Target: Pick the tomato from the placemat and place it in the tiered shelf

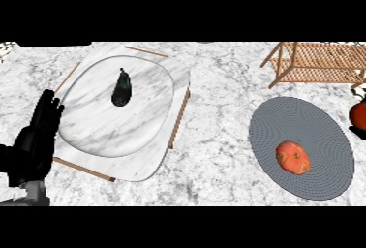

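The tomato [293, 157] lay on the round grey placemat [314, 126] at the right of the marble bench [221, 97], the wooden tiered shelf [319, 63] beyond it. My left hand [37, 136] rested at the left edge, fingers straight, holding nothing, beside a marble tray [143, 145] carrying a dark eggplant [121, 89].

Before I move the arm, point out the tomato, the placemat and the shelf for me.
tomato [293, 157], head view, middle of its orange-red skin.
placemat [293, 116], head view, bare grey part above the tomato.
shelf [322, 52], head view, slatted wooden top tier.
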You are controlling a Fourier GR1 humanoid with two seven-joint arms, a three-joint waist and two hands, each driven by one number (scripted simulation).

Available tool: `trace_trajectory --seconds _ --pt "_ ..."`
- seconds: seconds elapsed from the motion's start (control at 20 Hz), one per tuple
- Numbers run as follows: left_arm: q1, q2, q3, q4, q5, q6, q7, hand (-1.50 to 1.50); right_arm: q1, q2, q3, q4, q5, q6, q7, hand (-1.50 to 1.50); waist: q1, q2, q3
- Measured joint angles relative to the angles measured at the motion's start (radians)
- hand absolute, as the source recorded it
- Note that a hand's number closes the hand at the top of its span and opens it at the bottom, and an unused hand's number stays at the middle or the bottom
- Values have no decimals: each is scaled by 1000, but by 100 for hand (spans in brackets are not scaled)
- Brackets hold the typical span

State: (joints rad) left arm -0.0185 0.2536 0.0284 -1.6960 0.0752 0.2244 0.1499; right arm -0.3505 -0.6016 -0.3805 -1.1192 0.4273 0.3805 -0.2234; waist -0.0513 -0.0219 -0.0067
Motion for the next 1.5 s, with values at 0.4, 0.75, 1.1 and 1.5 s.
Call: trace_trajectory --seconds 0.4,0.75,1.1,1.5 --pt "-22 -8 4 13 4 -20 -8 0 2 -99 -201 -261 -160 73 342 150 23 12 4" --pt "-72 -42 -12 52 -26 -26 -11 0 -43 -132 -238 -242 -179 23 422 150 48 20 6" --pt "-60 -43 -4 10 -28 -47 8 0 -191 -161 -189 25 -117 -104 333 150 65 24 7" --pt "-65 -56 -9 -15 -47 -51 36 0 -361 -176 -144 353 -58 -245 168 150 73 28 8"
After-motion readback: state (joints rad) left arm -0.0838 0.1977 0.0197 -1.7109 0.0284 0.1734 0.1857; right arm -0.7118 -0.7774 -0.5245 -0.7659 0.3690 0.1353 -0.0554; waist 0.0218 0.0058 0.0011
